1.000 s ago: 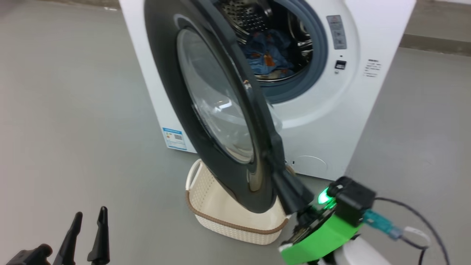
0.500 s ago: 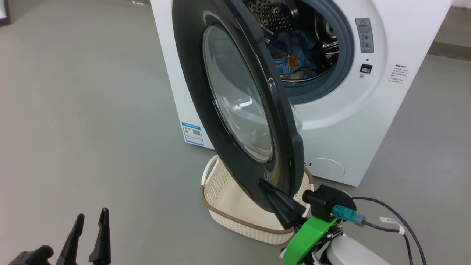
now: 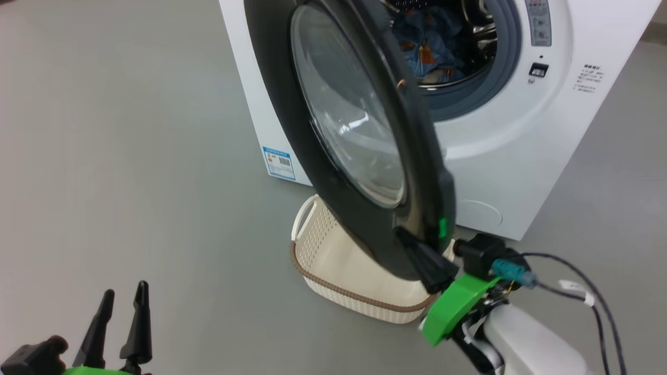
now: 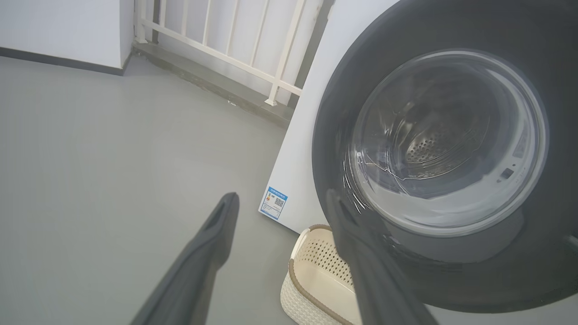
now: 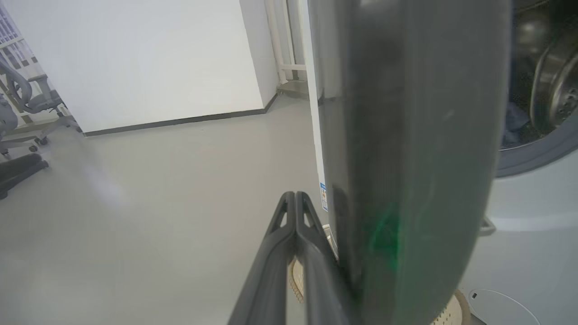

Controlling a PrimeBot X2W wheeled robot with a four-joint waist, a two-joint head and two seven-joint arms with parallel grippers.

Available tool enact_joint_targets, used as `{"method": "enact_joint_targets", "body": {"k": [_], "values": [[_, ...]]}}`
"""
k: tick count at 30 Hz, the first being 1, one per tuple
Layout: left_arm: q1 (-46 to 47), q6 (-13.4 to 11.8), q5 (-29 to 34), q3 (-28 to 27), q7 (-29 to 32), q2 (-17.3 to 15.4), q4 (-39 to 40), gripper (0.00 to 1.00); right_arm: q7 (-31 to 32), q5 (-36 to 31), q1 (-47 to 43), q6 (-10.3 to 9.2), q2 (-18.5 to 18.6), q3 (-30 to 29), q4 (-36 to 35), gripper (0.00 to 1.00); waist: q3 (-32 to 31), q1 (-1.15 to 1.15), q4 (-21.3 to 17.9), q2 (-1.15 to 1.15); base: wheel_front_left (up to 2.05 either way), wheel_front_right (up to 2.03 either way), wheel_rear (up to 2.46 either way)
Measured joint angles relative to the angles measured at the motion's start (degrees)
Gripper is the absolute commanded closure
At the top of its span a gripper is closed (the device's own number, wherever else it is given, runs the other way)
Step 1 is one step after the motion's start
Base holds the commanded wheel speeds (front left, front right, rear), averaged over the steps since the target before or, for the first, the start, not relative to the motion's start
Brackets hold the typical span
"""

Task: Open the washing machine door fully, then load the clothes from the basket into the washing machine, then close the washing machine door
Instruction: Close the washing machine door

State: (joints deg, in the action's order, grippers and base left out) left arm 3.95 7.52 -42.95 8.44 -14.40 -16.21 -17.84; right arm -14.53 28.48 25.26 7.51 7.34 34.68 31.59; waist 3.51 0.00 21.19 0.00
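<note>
The washing machine door (image 3: 354, 120), a large glossy black ring around a bulging clear window, stood about half open, swung out from the left side of the white washing machine (image 3: 500, 156) towards the robot. Through the opening behind it, blue clothes (image 3: 430, 49) lay inside the steel drum (image 5: 548, 97). Directly below the door's lower edge sat the cream basket (image 3: 365, 304) on the grey floor (image 3: 130, 156); the part that showed looked empty, so the closing step seemed to be in hand. The right gripper (image 3: 406, 237), its two dark fingers pressed tightly together and holding nothing, lay against the door's outer black face near its lower near edge. The left gripper (image 3: 125, 290) hung well apart at the near left, fingers spread wide and empty. To close the door well, the shut fingers would probably need to push flat on the black rim, not on the glass, following the door's arc to the right until the latch caught, while passing clear above the basket's rim.
</note>
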Motion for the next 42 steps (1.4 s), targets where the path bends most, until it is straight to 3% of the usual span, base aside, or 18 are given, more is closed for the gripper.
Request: {"method": "enact_joint_targets", "body": {"k": [8,18,30,42], "values": [[2.04,0.00,-1.22,0.53,0.00,-0.96,0.77,0.00,0.00,-3.20,1.25,0.00,0.38,-9.07,1.70,1.00,3.38,0.00,-0.09,0.00,0.00,0.00,0.00],[7.23,0.00,-4.15,1.99,-0.20,-2.70,2.40,0.00,0.00,-9.45,11.26,0.05,0.49,-23.62,3.15,1.00,11.45,0.00,-0.59,0.00,0.00,0.00,0.00],[12.88,0.00,-6.27,2.43,-0.23,-3.69,4.61,0.00,-0.01,-14.92,24.55,0.00,1.59,-30.97,3.66,1.00,20.85,0.00,-0.28,0.00,0.00,0.00,0.00],[16.30,0.00,-7.43,3.36,-0.23,-3.43,4.81,0.00,-0.27,-18.55,33.46,0.40,2.53,-33.33,4.91,1.00,27.60,0.00,0.25,0.00,0.00,0.00,0.00]]}}
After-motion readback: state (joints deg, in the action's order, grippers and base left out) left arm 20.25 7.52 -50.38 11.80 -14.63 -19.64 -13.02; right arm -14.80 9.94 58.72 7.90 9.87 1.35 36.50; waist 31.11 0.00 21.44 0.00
